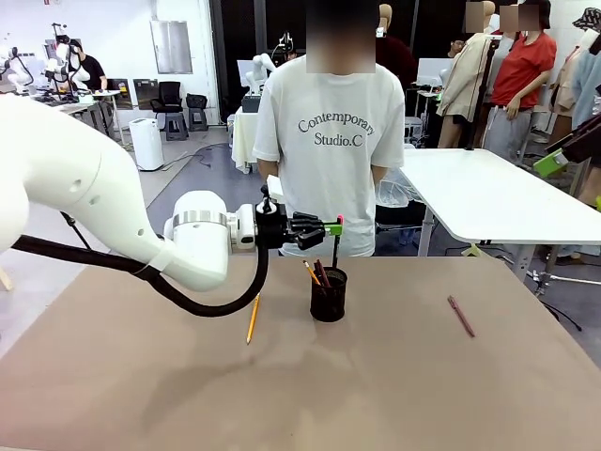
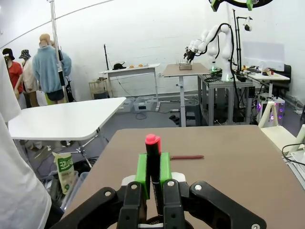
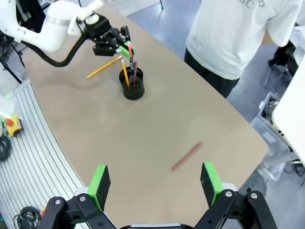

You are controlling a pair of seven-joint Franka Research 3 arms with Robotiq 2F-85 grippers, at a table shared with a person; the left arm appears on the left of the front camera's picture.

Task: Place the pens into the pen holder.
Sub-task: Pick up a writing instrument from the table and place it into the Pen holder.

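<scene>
**Item 1, left gripper** (image 1: pixel 334 226): reaching in from the left over the table (image 1: pixel 141 395), with its fingers pointing sideways towards the middle. Its green pads (image 2: pixel 141 168) are pinching the upper part of a black pen (image 1: pixel 336 249), just below the pink end.

**Item 2, black pen:** hanging upright in that grip, directly over the pen holder (image 1: pixel 329 294). Its lower end is reaching about the level of the rim; whether it is already inside cannot be told.

**Item 3, pen holder:** a black mesh cup, standing upright near the middle of the table. It is carrying an orange pencil (image 1: pixel 311 272) and a dark red pen (image 1: pixel 322 272), both leaning above the rim.

**Item 4, yellow pencil** (image 1: pixel 253 318): lying flat on the table, to the left of the holder and below the left arm, apart from the cup.

**Item 5, maroon pen** (image 1: pixel 461 316): lying flat on the table, well to the right of the holder, with nothing touching it.

**Item 6, right gripper** (image 3: pixel 155 179): hovering high above the table and looking down on it. Its jaws are spread wide, with nothing between them.

**Item 7, person** (image 1: pixel 329 141): standing in a white printed T-shirt at the far edge of the table, behind the holder.
</scene>
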